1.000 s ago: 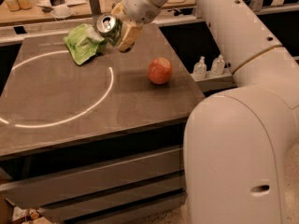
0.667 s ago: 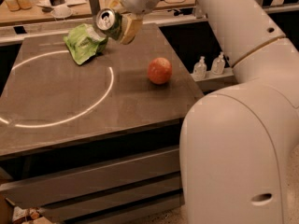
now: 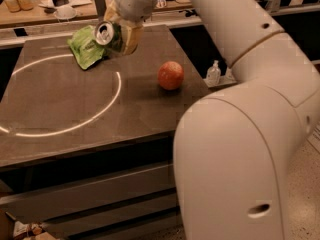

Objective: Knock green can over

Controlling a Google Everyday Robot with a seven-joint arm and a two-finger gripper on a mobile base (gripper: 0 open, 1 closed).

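Observation:
The green can (image 3: 107, 35) is held tipped on its side above the far middle of the dark table (image 3: 75, 109). Its silver top faces the camera and the left. Its body is in front of the edge of the light green wrinkly bag (image 3: 84, 49). My gripper (image 3: 126, 37) comes down from the top of the view and grips the can's right side, hiding part of its body.
A red-orange round fruit (image 3: 170, 75) sits right of the can, near the table's right edge. A white ring is marked on the tabletop (image 3: 116, 86). A small clear bottle (image 3: 213, 73) stands beyond the right edge. A cluttered counter (image 3: 30, 11) runs along the back.
The gripper and the tipped can have shifted a little to the left and lower, towards the green bag. The fruit has not moved.

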